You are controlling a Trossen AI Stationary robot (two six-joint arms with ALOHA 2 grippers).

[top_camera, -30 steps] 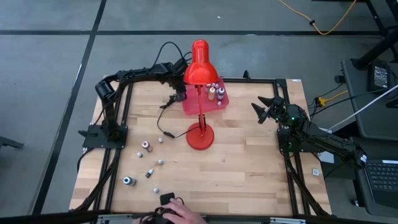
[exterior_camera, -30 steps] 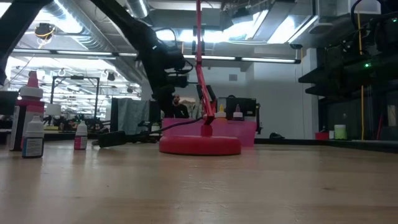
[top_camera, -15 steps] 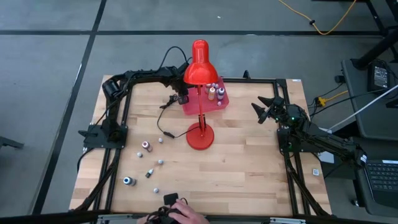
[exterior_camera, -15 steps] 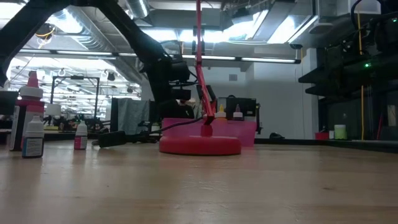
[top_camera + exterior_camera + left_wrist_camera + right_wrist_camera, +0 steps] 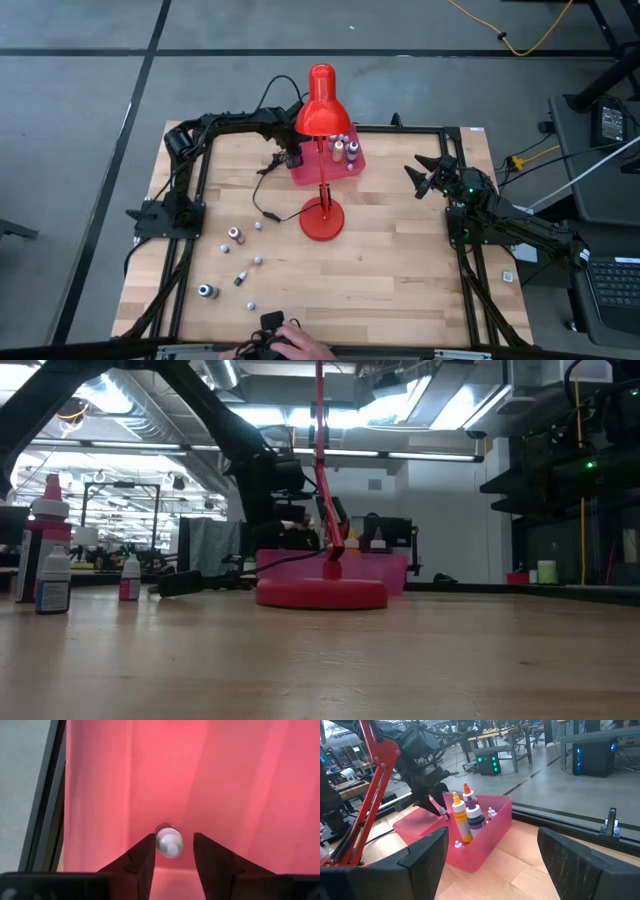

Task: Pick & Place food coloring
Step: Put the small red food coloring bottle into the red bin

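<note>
Just between the left gripper [image 5: 171, 865] fingers — one pale-capped bottle [image 5: 169, 841].

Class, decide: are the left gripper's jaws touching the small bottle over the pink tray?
Cannot tell. In the left wrist view the bottle meets one jaw's edge, with a gap beside the other.

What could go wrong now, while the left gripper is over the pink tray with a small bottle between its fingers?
The left gripper works close beside the red lamp; the arm may bump its stem. The small bottle sits between open fingers over the pink tray and may topple on landing. Bottles already standing in the tray could be knocked when the gripper withdraws.
</note>
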